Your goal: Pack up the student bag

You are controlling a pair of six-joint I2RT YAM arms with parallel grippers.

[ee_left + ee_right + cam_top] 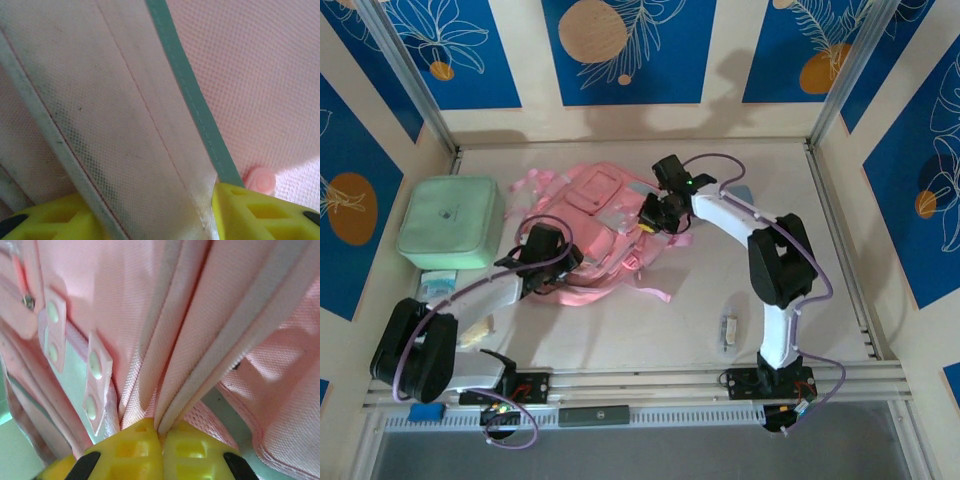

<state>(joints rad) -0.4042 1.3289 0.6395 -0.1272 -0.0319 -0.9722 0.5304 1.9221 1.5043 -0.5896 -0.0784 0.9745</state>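
Beside the student bag [590, 225] — a mint-green case [450, 222], just left.

Blue floral wall panels [625, 50], pale table [670, 340]

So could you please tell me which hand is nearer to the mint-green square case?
Left. The left hand sits on the soft pink fabric backpack just right of the mint-green square case; the right hand grips the backpack's far side.
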